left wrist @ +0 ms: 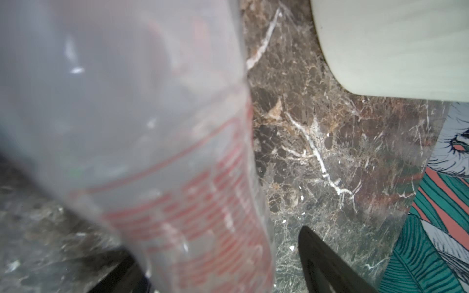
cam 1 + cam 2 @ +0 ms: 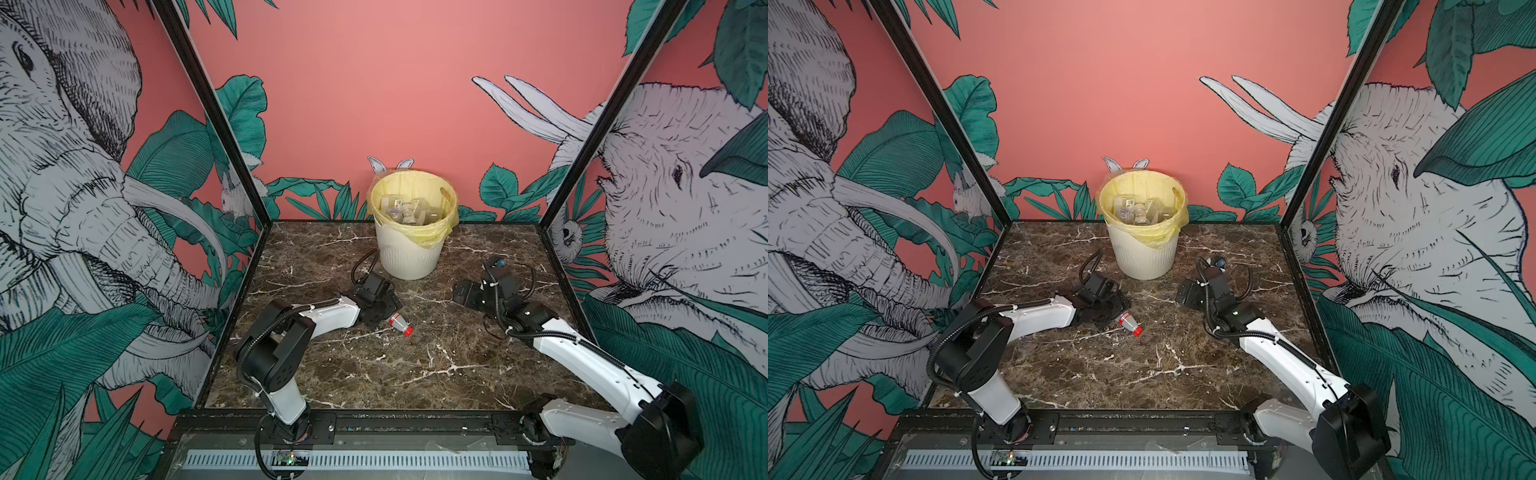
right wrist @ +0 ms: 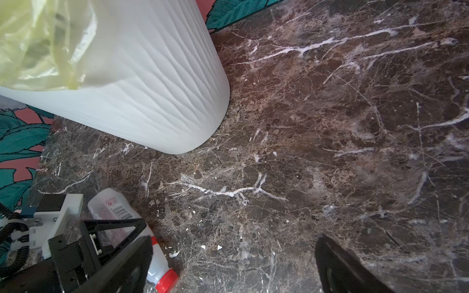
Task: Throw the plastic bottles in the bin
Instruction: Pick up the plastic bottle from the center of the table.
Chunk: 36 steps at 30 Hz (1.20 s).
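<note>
**Left gripper** (image 2: pixel 386 315): jaws at medium width, straddling a bottle (image 2: pixel 399 323). A gap shows beside one finger (image 1: pixel 330 266), so no firm grip.

**Right gripper** (image 3: pixel 232 243): jaws wide, empty, low over the table (image 2: pixel 415 365).

**Bottle:** lies on its side, near the bin (image 2: pixel 409 253). Red cap (image 3: pixel 167 280) points away from the left gripper. The label (image 3: pixel 109 213) has red print and a barcode (image 3: pixel 119 210); text illegible.

**Bin:** upright at the table's far edge, lined with a yellow bag (image 2: pixel 432 237). Several clear bottles (image 2: pixel 405 210) lie inside.
</note>
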Motion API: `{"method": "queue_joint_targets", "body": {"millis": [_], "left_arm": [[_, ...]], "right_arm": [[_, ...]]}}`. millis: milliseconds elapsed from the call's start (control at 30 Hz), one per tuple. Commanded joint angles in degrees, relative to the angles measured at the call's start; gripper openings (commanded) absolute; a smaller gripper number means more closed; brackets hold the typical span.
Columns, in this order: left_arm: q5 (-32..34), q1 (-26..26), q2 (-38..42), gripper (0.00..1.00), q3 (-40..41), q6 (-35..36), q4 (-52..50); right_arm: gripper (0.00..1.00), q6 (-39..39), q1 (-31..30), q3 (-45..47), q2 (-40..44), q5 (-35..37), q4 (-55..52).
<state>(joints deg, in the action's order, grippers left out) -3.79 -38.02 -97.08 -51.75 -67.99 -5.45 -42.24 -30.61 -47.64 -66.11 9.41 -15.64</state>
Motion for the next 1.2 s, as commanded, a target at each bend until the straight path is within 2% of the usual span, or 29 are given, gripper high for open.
{"method": "queue_joint_targets", "body": {"millis": [0,67,233,300,500,767,933,1167], "left_arm": [[0.64,-0.39,-1.35,0.8,-0.25,-0.55,-0.87],[0.87,-0.39,-1.67,0.79,-0.28,-0.31,-1.14],[1.44,-0.39,-1.88,0.53,-0.64,1.25,-2.13],[1.88,-0.39,-1.74,0.49,-0.64,1.71,-2.69],[3.58,-0.41,0.48,0.48,-0.36,4.39,-4.62],[7.28,-0.3,7.51,0.48,1.84,9.64,-3.98],[5.36,0.46,9.48,0.48,1.86,12.51,-3.23],[-0.05,3.87,12.91,0.48,6.23,13.03,1.32]], "right_arm": [[0.99,-0.83,0.38,-2.11,-0.17,-0.06,1.84],[0.99,-0.83,0.5,-2.2,-0.25,-0.02,1.84],[0.99,-1.01,0.8,-2.82,-0.75,-0.07,2.1],[0.99,-0.92,0.98,-3.15,-1.25,-0.33,2.1],[1.0,-1.02,1.12,-4.22,-2.55,-1.24,2.11],[0.99,-1.53,1.43,-3.21,-1.86,-0.25,2.08],[0.99,-1.79,1.6,-3.08,-2.41,-1.05,2.54],[0.99,-3.11,1.56,-3.0,-3.57,-2.26,2.96]]}}
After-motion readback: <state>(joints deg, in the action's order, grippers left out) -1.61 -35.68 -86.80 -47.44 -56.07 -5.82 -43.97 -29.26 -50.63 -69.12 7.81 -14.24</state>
